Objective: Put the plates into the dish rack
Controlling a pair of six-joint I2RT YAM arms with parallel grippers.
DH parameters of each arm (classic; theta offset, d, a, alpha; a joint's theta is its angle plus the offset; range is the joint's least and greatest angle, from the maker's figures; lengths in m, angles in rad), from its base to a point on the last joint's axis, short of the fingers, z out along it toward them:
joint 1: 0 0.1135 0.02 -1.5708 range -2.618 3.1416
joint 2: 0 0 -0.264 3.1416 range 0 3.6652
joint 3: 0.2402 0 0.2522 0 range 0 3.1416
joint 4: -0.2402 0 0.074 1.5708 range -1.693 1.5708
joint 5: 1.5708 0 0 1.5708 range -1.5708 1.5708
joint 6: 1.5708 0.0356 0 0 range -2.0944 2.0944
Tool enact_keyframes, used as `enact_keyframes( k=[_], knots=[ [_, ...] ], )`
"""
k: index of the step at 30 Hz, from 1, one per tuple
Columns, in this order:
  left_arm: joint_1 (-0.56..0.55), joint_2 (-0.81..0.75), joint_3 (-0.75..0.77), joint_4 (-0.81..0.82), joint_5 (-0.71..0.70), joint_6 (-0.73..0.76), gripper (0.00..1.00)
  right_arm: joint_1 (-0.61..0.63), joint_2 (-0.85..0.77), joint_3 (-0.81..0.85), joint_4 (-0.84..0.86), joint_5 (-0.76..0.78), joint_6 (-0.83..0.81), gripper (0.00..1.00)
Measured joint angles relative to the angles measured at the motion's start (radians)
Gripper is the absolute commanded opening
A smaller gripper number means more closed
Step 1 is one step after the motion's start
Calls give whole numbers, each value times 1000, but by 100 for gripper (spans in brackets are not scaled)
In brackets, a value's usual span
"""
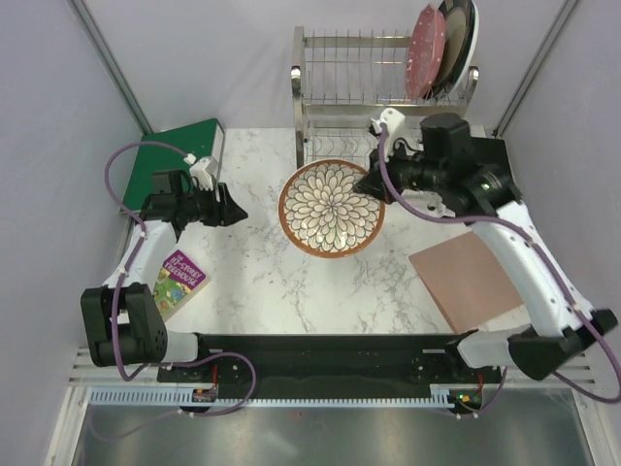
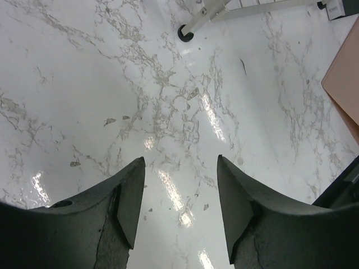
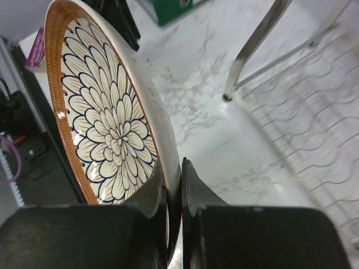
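1. The right gripper is closed narrowly on the rim of the petal plate, pinching it at about the plate's 2 o'clock side in the top view.
2. The plate is over the middle of the table, face up and almost level. It does not touch the marble.
3. The dish rack lies at 12 o'clock from the plate, near it. The pink plate and a dark plate stand on edge at the right end of the upper tier, about 1 o'clock.
4. In my judgement, the held plate must be turned on edge, parallel to those, for a free slot at their left.
5. The left gripper, at 9 o'clock, is partly open, holds nothing, and is farther from the rack.
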Motion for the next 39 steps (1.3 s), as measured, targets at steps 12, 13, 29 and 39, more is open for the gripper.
enact_keyframes(
  k=[12, 13, 29, 39],
  knots=[
    [-18, 45, 1, 56, -1, -51, 59, 73, -57, 315, 238, 618, -93, 0],
    [-23, 48, 1, 57, -3, -53, 58, 78, -11, 370, 279, 695, -109, 0],
    [-45, 51, -53, 104, -6, -88, 56, 208, 547, 829, 900, 1485, -595, 0],
    [-46, 20, -91, 153, 8, -131, 56, 161, 562, 841, 828, 1558, -610, 0]
  ],
)
